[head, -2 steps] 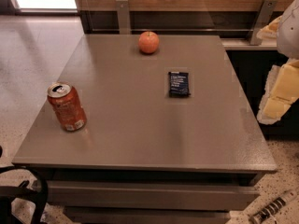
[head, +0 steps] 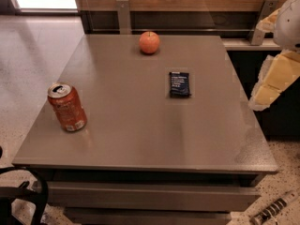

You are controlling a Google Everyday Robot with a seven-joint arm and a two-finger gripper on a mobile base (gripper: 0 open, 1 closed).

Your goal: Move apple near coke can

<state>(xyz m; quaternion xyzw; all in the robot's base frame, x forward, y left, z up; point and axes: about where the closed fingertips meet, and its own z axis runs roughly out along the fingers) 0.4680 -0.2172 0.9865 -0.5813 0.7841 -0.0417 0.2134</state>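
The red-orange apple [head: 149, 42] sits near the far edge of the grey table [head: 140, 125], about mid-width. The orange-red coke can [head: 67, 107] stands upright at the table's front left, far from the apple. My gripper [head: 274, 81] is a pale yellow and white shape hanging off the table's right side, level with the table's middle. It is well apart from both the apple and the can and holds nothing that I can see.
A flat dark blue snack packet [head: 179, 84] lies right of the table's centre. A wooden wall with metal brackets [head: 123, 14] runs behind the table. A dark chair part [head: 23, 191] sits at the front left on the speckled floor.
The arm at the right has shifted slightly up and to the left. The apple, the can and the packet have not moved.
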